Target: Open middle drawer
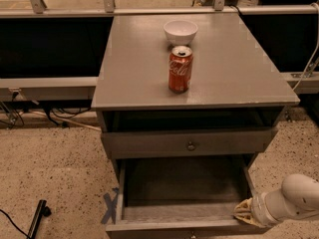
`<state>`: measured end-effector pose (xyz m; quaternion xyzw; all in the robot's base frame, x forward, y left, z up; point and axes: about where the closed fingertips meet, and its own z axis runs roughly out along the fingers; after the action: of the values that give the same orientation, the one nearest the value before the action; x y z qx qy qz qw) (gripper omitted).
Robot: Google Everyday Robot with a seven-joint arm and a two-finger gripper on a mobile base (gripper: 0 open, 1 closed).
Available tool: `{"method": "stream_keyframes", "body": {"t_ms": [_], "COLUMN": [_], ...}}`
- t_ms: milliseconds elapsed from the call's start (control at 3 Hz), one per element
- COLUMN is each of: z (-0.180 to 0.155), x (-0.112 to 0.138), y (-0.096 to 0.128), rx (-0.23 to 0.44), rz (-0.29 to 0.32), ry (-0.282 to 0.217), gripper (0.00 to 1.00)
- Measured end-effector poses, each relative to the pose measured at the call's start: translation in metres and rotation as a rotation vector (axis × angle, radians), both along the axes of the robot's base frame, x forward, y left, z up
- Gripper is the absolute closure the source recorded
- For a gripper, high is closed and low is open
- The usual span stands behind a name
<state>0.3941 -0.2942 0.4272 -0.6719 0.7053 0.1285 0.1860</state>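
Speckled flooring surrounds a grey cabinet [149, 83] bearing a Coca-Cola can [180, 69] and a white bowl [180, 31]. Below the upper drawer [149, 144], the middle drawer [164, 227] stands pulled well out toward the viewer. The gripper [245, 213] sits at its right front corner, touching or just beside the rim; whether it is open or closed cannot be told. The drawer's centre lies to the gripper's left, and its travel runs front-to-back.

Your gripper [243, 214], matt and yellowish, at the right front corner of the matt grey middle drawer [164, 228], smooth white plastic arm [295, 200], shiny metal can [180, 69], glossy white bowl [180, 32], rough speckled floor [50, 168]
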Motion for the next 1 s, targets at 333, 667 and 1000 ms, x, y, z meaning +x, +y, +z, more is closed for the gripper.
{"method": "stream_keyframes", "body": {"t_ms": [333,667,1000], "z": [0.0,0.0,0.0], "x": [0.0,0.0,0.0], "y": [0.0,0.0,0.0], "rx": [0.0,0.0,0.0], "rz": [0.0,0.0,0.0], "ry": [0.0,0.0,0.0], "gripper": [0.65,0.41,0.34]}}
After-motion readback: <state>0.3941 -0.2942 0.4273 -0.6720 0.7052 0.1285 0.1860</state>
